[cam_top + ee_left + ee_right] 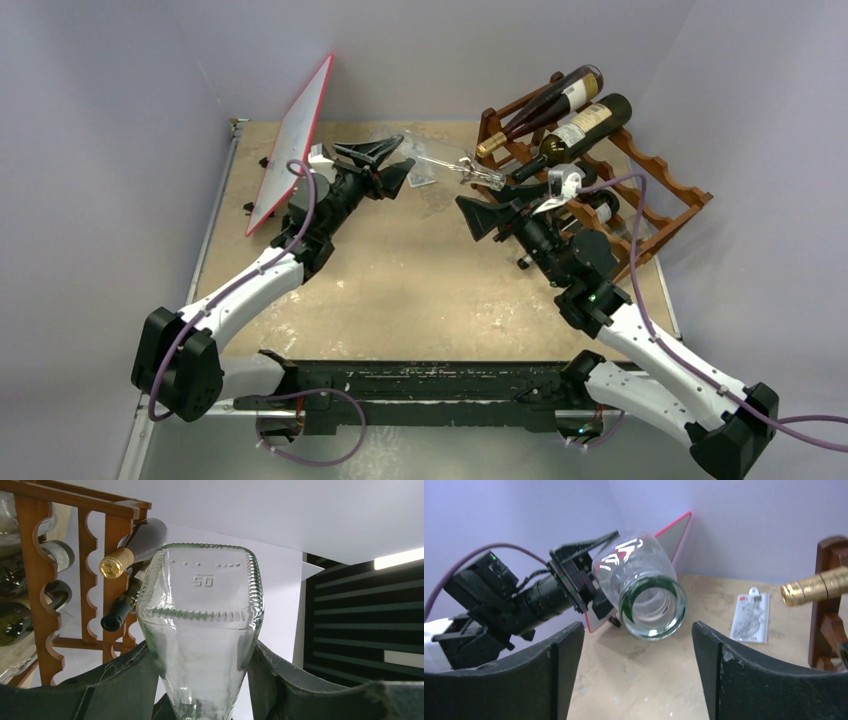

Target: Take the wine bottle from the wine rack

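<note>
My right end effector [636, 626] stands apart just left of the wine rack [31, 560], facing the mouth of the clear wine bottle [644, 592]. My left end effector [200, 655] clamps its base, off the rack. I should close squarely round the neck. Beyond, 2 dark bottles [560, 100] jut from the rack, crowding any swing.

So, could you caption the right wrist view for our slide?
Left gripper holds a clear bottle, its mouth facing the open right gripper.
</note>
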Controlling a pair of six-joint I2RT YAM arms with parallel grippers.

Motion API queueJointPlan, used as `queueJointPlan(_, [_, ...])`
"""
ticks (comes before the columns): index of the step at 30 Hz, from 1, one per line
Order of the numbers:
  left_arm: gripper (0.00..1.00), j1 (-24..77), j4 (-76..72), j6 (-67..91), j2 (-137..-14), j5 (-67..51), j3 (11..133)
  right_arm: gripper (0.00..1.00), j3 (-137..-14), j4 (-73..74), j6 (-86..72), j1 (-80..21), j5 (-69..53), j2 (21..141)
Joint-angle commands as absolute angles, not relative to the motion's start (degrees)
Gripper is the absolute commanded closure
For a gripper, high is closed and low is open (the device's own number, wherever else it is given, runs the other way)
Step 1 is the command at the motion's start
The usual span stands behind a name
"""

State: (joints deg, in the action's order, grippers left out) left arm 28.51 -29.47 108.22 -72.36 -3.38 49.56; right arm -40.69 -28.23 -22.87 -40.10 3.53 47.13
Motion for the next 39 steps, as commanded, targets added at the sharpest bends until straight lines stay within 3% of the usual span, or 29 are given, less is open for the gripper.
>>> queueJointPlan(1, [1.0,28.3,-39.3,113.8,-68.0,-4.1,49.5,0.23,-40.4,-44.2,-20.1,-40.2,4.2,47.6])
queueJointPlan(10, [1.0,28.3,-42.6,116.6,-67.7,-5.2,47.2,0.41,-43.1,-48.4,-17.4,-40.2,5.2,51.3])
queueJointPlan(14, [1.0,28.3,-44.0,117.6,-68.2,-5.8,46.7,0.44,-42.9,-51.5,-16.7,-40.1,4.8,52.0])
queueJointPlan(27, [1.0,28.3,-45.5,118.7,-68.9,-6.2,46.0,0.38,-43.6,-57.9,-17.4,-39.9,-0.1,55.5])
queueJointPlan(32, [1.0,28.3,-46.4,119.3,-69.2,-5.9,45.7,0.2,-43.3,-59.8,-18.2,-39.8,-1.0,55.8])
queueJointPlan(35, [1.0,28.3,-46.8,119.4,-69.7,-6.1,46.0,0.22,-43.6,-60.1,-18.8,-39.7,-0.9,56.4])
queueJointPlan(39, [1.0,28.4,-46.9,119.5,-69.9,-6.3,45.9,0.37,-43.5,-61.4,-19.8,-39.6,-0.5,57.3])
